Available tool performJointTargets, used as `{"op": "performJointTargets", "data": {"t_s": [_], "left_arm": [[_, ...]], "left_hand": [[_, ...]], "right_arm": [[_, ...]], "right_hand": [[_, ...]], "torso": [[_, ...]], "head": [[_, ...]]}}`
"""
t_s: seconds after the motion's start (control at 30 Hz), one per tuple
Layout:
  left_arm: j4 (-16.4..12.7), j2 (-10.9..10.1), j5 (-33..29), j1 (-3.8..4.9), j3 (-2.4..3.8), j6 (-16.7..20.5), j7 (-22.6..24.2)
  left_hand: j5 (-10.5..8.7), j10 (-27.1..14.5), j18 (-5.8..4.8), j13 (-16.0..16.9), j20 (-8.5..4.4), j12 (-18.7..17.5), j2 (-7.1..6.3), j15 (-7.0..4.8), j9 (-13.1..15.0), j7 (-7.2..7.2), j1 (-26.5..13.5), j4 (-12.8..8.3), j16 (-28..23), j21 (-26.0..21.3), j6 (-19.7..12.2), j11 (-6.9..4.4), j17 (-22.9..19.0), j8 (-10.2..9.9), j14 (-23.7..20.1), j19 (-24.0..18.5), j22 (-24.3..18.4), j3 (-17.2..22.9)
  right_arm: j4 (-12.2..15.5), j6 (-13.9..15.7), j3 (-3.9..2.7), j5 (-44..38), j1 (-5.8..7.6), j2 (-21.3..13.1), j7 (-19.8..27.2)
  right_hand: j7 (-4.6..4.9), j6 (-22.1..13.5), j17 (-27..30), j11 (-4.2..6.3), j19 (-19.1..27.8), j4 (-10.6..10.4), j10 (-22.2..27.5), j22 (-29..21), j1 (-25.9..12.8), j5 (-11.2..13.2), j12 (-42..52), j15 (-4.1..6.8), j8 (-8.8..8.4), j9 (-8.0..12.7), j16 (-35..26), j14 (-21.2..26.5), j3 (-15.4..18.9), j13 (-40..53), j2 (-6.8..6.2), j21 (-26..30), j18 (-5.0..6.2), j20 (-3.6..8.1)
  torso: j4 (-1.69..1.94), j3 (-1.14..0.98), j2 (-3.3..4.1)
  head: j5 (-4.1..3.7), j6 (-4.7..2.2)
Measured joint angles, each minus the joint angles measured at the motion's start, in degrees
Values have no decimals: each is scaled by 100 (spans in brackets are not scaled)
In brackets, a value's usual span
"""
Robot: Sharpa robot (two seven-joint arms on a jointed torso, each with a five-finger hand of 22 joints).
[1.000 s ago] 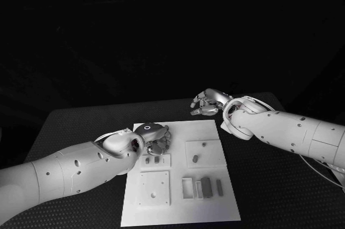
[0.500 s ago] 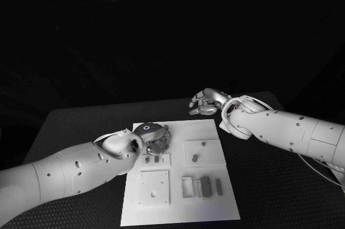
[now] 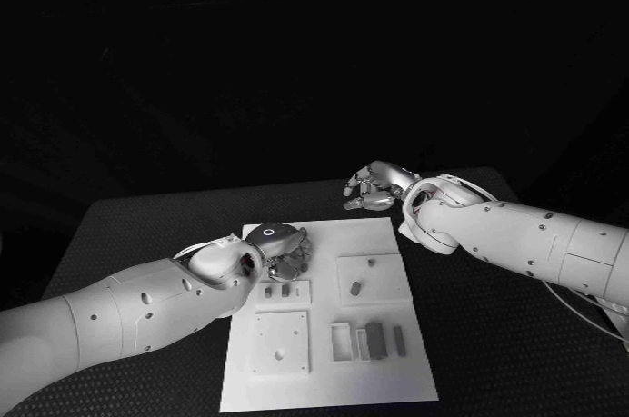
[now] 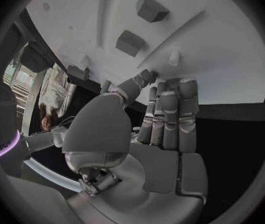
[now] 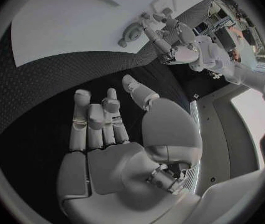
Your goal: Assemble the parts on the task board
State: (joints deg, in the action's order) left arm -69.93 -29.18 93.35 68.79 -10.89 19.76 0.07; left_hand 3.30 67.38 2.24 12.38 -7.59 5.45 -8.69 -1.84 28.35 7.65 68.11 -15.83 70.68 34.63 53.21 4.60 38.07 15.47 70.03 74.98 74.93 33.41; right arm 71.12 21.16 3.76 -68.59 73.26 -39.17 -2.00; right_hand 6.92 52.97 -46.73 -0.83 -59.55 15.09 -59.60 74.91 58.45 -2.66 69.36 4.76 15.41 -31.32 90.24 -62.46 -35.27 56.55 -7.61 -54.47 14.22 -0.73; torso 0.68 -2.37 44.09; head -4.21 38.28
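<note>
Noted the matte black table (image 3: 131,226) under everything, and on its middle the white rectangular task board (image 3: 334,381), long axis running straight away from the robot. Compared with a second ago, found almost nothing moved. Saw both white arms parked as before, the board unshifted, every piece in its old place. Judged from that a pause or a very fine adjustment, with assembly hardly advanced.

Found the silver left hand (image 3: 279,251) still low over the board's far left corner, just beyond the small fixture plate there. Saw in its wrist view bent fingers (image 4: 169,109) pressed side by side, thumb tip brought close to them at the board's surface. Could not tell whether anything small sat pinched between.

Found the silver right hand (image 3: 376,186) hovering over bare table beyond the board's far right corner, drifted a touch towards the left, fingers (image 5: 95,122) loosely bent, thumb apart, holding nothing.

Counted the small grey parts (image 3: 377,340) last: oblong blocks near the right edge, long axes along the board's length, pointing away from the robot.
</note>
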Motion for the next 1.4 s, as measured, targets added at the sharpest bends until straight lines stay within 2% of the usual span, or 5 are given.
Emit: {"op": "performJointTargets", "data": {"t_s": [0.2,0.6,0.73,1.03,1.4], "left_arm": [[80,57,0,-42,0,-34,-2],[143,124,0,-82,19,-50,-3],[148,124,0,-83,20,-49,2],[161,129,0,-85,23,-72,6],[176,151,48,-80,35,-127,-21]], "left_hand": [[0,1,0,0,-3,0,0,0,-8,0,0,0,5,26,0,1,0,0,0,4,0,0],[0,93,0,22,-18,-24,132,-20,-27,11,-11,2,77,133,72,-8,-1,23,61,39,-1,28],[0,101,0,26,-18,-24,132,-20,-27,19,-11,3,77,133,80,-1,-10,23,61,40,-1,29],[0,320,0,81,-9,28,310,-60,-28,12,10,-24,120,225,299,-94,-42,127,102,51,-2,147],[-4,420,1,101,-22,25,331,-110,-38,-34,34,-16,120,270,423,-154,-86,162,154,77,-2,254]], "right_arm": [[3,-1,0,0,0,6,0],[20,-2,0,0,0,5,0],[25,-2,0,0,0,5,0],[31,-4,0,0,0,2,0],[35,-6,-1,0,1,0,0]], "right_hand": [[-1,1,5,0,0,0,0,0,0,0,0,-1,0,0,0,0,0,0,0,0,-1,0],[-6,6,5,0,0,0,0,0,0,0,0,-8,0,-1,0,7,0,0,0,0,-4,0],[-8,8,5,0,0,0,0,0,0,0,0,-9,0,-5,0,7,0,1,0,0,-5,0],[-13,14,4,0,0,0,0,0,0,0,0,-17,0,-4,0,0,0,1,0,0,-8,0],[-14,15,4,0,0,0,0,0,0,0,0,-3,0,-9,0,16,0,1,0,0,-10,0]], "torso": [[-3,-2,1],[-4,-2,4],[-3,-1,4],[1,1,1],[1,2,0]], "head": [[-5,10],[-31,27],[-36,30],[-40,41],[-48,47]]}}
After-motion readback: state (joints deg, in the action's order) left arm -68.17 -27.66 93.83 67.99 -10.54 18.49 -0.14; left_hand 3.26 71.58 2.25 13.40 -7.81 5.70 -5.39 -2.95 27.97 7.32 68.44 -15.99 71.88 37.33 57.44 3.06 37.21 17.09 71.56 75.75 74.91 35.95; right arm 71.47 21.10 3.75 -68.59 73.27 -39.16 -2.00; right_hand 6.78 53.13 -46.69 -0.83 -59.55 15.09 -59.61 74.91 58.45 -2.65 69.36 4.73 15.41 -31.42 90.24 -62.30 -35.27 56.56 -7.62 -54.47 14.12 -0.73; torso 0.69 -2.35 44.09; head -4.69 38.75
